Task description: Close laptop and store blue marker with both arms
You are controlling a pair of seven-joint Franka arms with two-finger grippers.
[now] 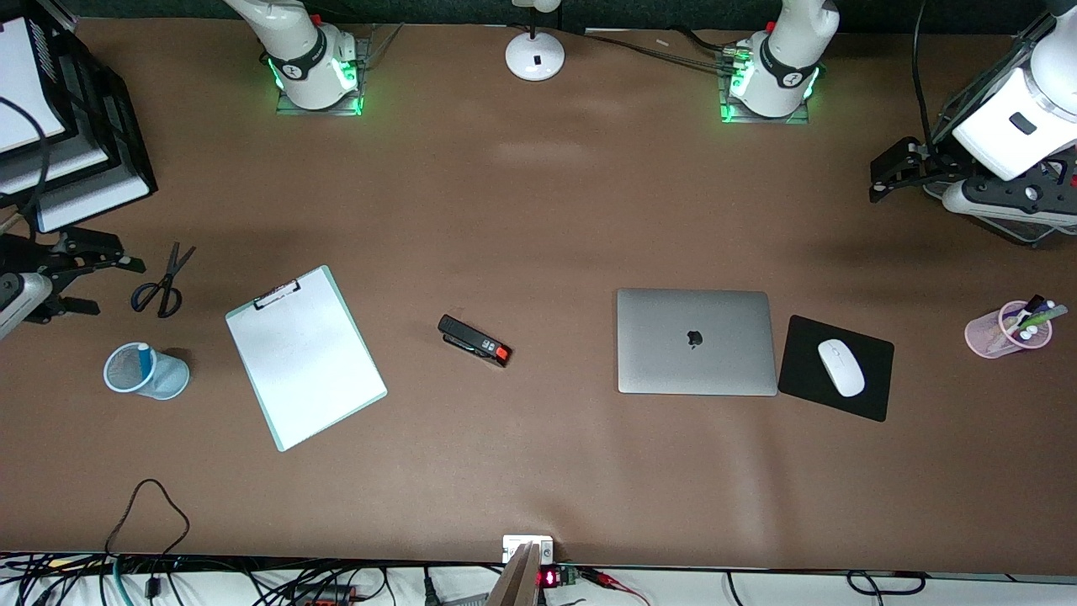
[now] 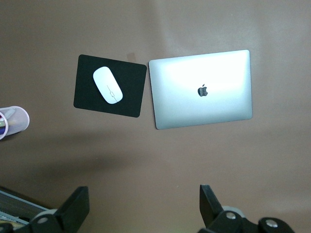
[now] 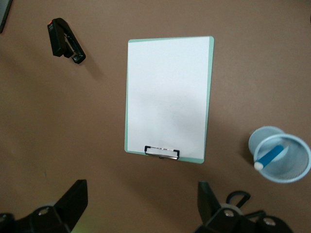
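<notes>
The silver-grey laptop (image 1: 673, 362) lies closed on the table with its logo up; it also shows in the left wrist view (image 2: 218, 107). The blue marker (image 1: 145, 357) stands in a light-blue mesh cup (image 1: 172, 379) at the right arm's end; the right wrist view shows the marker (image 3: 271, 156) in the cup (image 3: 294, 170). My left gripper (image 1: 879, 181) is open and empty, high over the table's left arm end (image 2: 143, 194). My right gripper (image 1: 114, 288) is open and empty, above the table beside the scissors (image 3: 141, 189).
A white clipboard (image 1: 305, 355), black stapler (image 1: 474, 341) and scissors (image 1: 160, 282) lie on the table. A black mouse pad (image 1: 875, 383) with a white mouse (image 1: 841, 367) sits beside the laptop. A pink cup of markers (image 1: 993, 332) stands at the left arm's end. A lamp base (image 1: 534, 55) stands between the arm bases.
</notes>
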